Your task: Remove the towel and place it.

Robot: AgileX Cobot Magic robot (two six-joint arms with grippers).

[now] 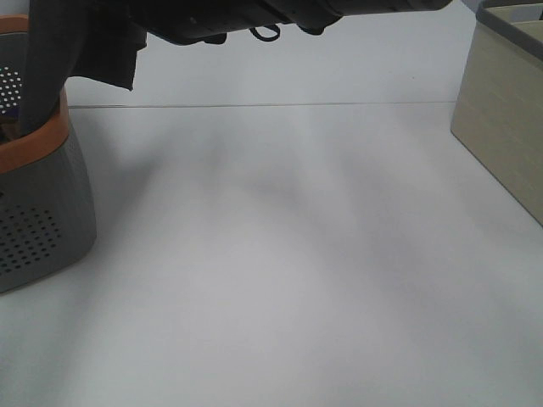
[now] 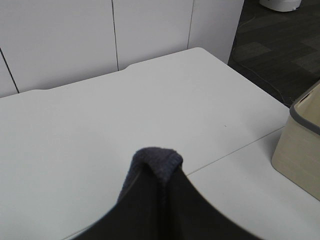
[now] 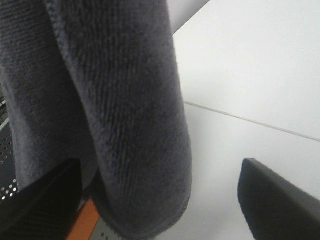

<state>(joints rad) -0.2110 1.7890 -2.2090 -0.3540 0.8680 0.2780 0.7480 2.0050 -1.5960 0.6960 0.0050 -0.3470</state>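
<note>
The dark charcoal towel (image 1: 102, 47) hangs at the top left, its lower end still inside the grey basket (image 1: 42, 229) with the orange rim. In the left wrist view my left gripper (image 2: 160, 200) is shut on a pinched fold of the towel (image 2: 156, 159), held high above the white table. My right arm (image 1: 254, 17) reaches across the top of the overhead view toward the towel. My right gripper (image 3: 160, 167) stands open, and the hanging towel (image 3: 125, 110) drapes between its two dark fingers (image 3: 40, 200), close to one of them.
A beige box (image 1: 505, 127) with a grey rim stands at the right edge of the table, also seen as the beige box (image 2: 300, 145). A seam (image 1: 271, 106) runs across the white table. The basket's orange rim (image 3: 82, 225) lies just below the towel.
</note>
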